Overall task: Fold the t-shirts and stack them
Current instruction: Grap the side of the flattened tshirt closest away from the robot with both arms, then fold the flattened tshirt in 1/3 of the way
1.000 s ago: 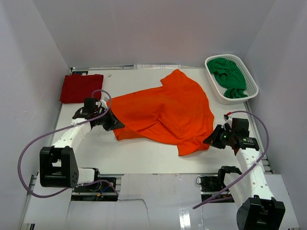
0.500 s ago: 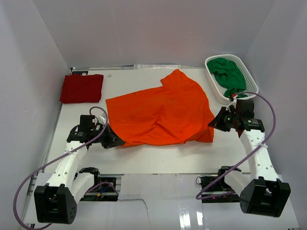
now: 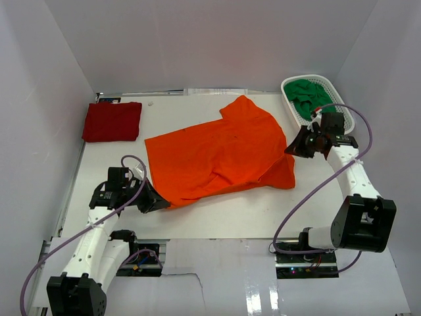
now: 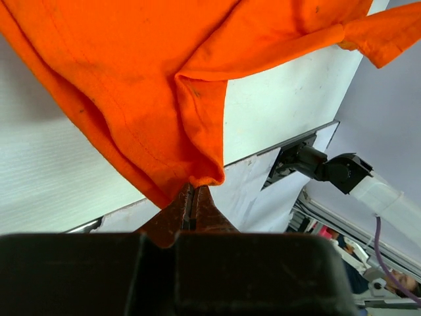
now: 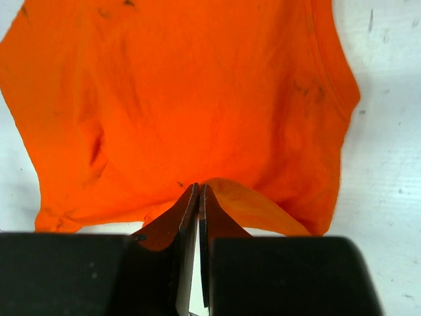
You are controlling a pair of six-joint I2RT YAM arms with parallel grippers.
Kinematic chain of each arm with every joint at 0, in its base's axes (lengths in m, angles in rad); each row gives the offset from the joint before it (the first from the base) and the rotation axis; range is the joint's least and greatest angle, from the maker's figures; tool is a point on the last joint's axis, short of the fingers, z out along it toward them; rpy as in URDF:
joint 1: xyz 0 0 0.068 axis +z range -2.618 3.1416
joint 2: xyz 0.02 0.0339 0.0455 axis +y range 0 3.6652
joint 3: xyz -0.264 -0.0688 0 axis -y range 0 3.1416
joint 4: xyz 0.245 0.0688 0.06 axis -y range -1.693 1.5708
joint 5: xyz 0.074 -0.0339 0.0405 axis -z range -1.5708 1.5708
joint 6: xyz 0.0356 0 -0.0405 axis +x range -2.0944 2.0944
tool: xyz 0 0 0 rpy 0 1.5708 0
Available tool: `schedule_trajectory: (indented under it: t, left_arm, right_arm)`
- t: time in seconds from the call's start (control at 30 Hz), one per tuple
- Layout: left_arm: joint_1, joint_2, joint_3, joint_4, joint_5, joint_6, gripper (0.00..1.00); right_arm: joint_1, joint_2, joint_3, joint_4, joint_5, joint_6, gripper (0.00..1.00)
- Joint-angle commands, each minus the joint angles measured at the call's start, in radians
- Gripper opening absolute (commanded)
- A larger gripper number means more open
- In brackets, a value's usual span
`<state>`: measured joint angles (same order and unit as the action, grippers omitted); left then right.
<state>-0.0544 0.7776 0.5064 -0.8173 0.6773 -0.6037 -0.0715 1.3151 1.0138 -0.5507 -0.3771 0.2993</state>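
The orange t-shirt lies spread across the table's middle. My left gripper is shut on its near left corner, seen pinched in the left wrist view. My right gripper is shut on the shirt's right edge, seen in the right wrist view, where the orange cloth fills the frame. The dark red t-shirt lies folded at the far left. The green t-shirt lies bunched in the white mesh basket.
The basket stands at the far right corner, close behind my right gripper. White walls enclose the table on three sides. The table's near edge runs just in front of both arm bases.
My left gripper has pulled its corner of the orange shirt toward the near edge. My right gripper has carried its edge away toward the basket. The shirt is stretched flatter between them.
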Motion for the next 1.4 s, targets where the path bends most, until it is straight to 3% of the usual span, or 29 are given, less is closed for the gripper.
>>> schedule_trajectory:
  t: [0.0,0.37,0.53,1.13,1.37]
  left_arm:
    - [0.002,-0.041,0.049,-0.028,-0.033,0.027,0.0]
    - [0.002,-0.093,0.004,-0.031,-0.039,0.061,0.0]
    - [0.002,-0.074,-0.006,-0.034,-0.021,0.071,0.22]
    - [0.002,0.155,0.113,-0.068,-0.102,0.131,0.16]
    - [0.002,0.192,0.121,-0.056,-0.183,0.101,0.06]
  right_arm:
    - [0.002,0.047,0.112,0.06,-0.016,-0.012,0.08]
    - [0.03,0.197,0.287,0.072,-0.019,0.006,0.08]
    - [0.056,0.246,0.331,0.063,-0.008,0.008,0.08]
    - [0.067,0.329,0.457,0.043,0.024,0.021,0.08]
    - [0.068,0.374,0.516,0.031,0.018,0.021,0.08]
